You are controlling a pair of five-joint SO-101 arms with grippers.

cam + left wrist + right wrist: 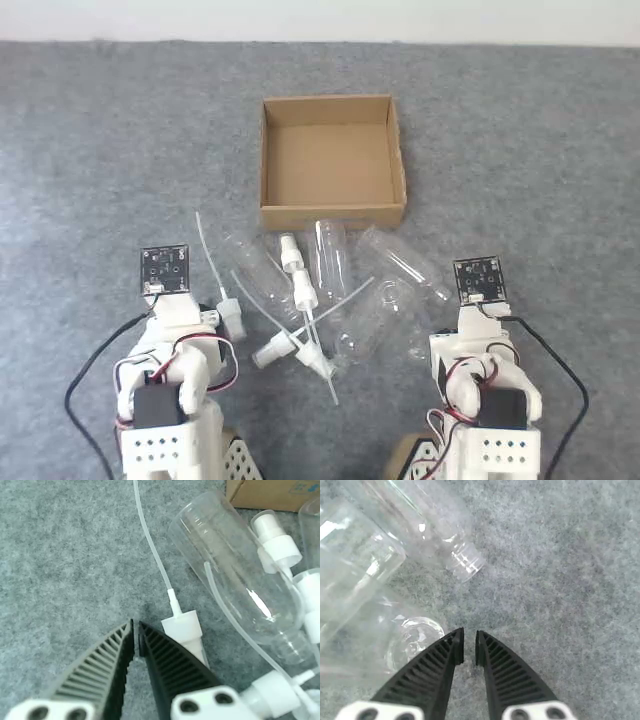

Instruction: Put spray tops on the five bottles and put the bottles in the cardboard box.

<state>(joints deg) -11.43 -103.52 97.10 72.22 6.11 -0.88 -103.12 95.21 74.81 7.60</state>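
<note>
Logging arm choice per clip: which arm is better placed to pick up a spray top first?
Left, probably: the left end effector sits just beside a spray top, while the right end effector has bottles in front of it.

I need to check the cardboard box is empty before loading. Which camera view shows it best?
The high view: the cardboard box sits whole and open-topped, its bare floor visible. The left wrist view catches just one corner of the box. The right wrist view faces clear bottles on the carpet.
</note>
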